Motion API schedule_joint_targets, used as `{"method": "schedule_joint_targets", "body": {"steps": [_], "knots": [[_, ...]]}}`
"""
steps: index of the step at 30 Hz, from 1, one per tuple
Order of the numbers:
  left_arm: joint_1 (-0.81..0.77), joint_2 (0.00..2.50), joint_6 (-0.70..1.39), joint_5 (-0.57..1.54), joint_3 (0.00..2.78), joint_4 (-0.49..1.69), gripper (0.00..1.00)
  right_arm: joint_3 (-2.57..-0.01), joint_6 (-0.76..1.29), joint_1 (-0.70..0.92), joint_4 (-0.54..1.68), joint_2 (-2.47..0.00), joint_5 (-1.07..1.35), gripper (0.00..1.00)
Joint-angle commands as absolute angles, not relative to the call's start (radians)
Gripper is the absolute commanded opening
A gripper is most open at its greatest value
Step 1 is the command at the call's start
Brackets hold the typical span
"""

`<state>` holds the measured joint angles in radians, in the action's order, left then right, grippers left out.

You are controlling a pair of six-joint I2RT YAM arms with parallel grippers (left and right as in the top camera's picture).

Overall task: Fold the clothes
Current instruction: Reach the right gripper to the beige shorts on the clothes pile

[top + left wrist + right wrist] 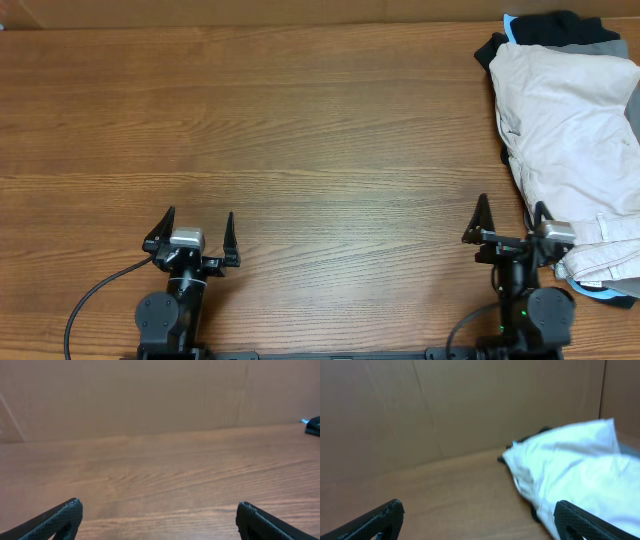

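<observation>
Shorts of pale beige khaki lie in a loose, wrinkled heap along the right edge of the wooden table, running from its far right corner toward its near edge. What looks like a waistband with belt loops is bunched at the end closer to the table's near edge. They rest on a black garment with light-blue trim and a grey garment, both peeking out at the table's far right corner.

The left gripper sits over the table's near edge on the left side, jaws spread wide with nothing between them. The right gripper sits over the near edge on the right side, jaws likewise spread and holding nothing, its outer finger just beside the heap.

Only the overhead view shows the whole pile. In the right wrist view the shorts look nearly white, a rounded mound with dark cloth under its edge. All three views show a cardboard wall behind the table's far edge.
</observation>
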<state>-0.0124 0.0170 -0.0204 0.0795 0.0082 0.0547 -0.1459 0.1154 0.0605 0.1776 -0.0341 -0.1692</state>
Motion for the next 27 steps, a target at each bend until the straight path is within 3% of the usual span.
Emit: {"method": "schedule_joint_targets", "body": {"steps": [1, 13, 27], "knots": [[-0.007, 0.020, -0.003, 0.151, 0.007, 0.019, 1.00, -0.315, 0.065, 0.063, 0.229, -0.103, -0.173, 1.00], [-0.007, 0.139, 0.042, 0.169, 0.271, 0.182, 1.00, -0.796, 0.056, 0.063, 0.405, -0.537, -0.129, 1.00], [-0.007, 0.903, 0.018, 0.263, 0.940, 0.523, 1.00, -1.380, 0.055, 0.059, 0.735, -1.126, -0.073, 1.00]]}}
